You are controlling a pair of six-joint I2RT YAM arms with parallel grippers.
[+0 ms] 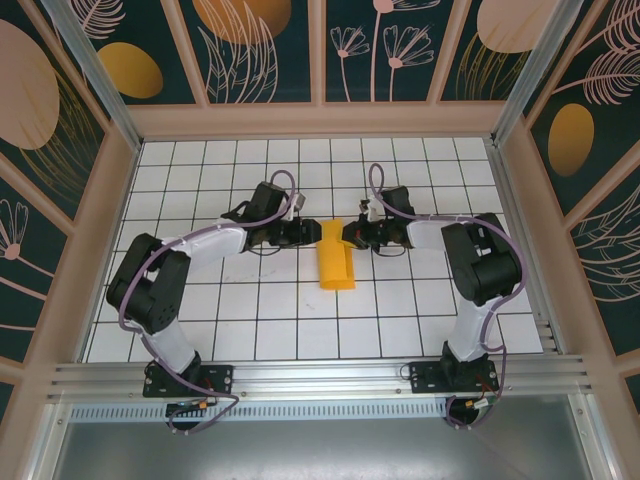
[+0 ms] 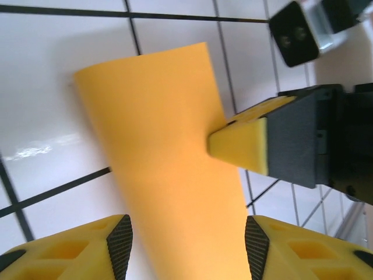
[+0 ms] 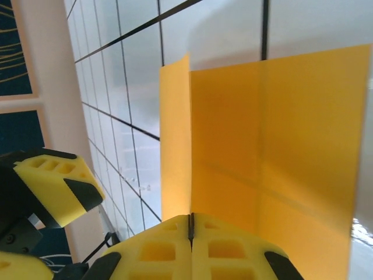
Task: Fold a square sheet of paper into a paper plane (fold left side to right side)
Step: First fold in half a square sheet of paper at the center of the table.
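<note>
Square sheet of paper (image 1: 335, 262): orange-yellow, lying as a narrow upright rectangle at the centre of the overhead frame, on the white gridded table (image 1: 250, 330), between the two arms.

Condition: already doubled over. One strip stands up at a crease along its left part in the right wrist frame, and faint grid lines show through the flat part.

Handling, by judgement: very light, thin and limp. It slides easily on the smooth tiles, springs back unless it is pressed, and takes an unwanted crease or tear if pulled hard. It is best taken at an edge or free corner with a flat pinch while the other side is held down, and the fold pressed along its line.

Right gripper (image 3: 191, 233): fingers closed flat together at the bottom centre of its own frame. The paper's upright edge runs into the seam between them, so it appears to pinch the sheet. In the left wrist frame its yellow tip meets the paper's right edge at mid-right.

Left gripper (image 2: 187, 245): fingers (image 2: 119, 242) apart at the bottom of its frame. The paper runs between them with a gap on the left side only, so nothing is gripped.

Views compared: the overhead frame gives the outline, the place on the grid and both grippers meeting at the paper's upper end. The right wrist frame gives the raised flap and the grid lines showing through, too fine to read from overhead. The left wrist frame gives the spread of its own fingers and the opposite tip on the edge.
</note>
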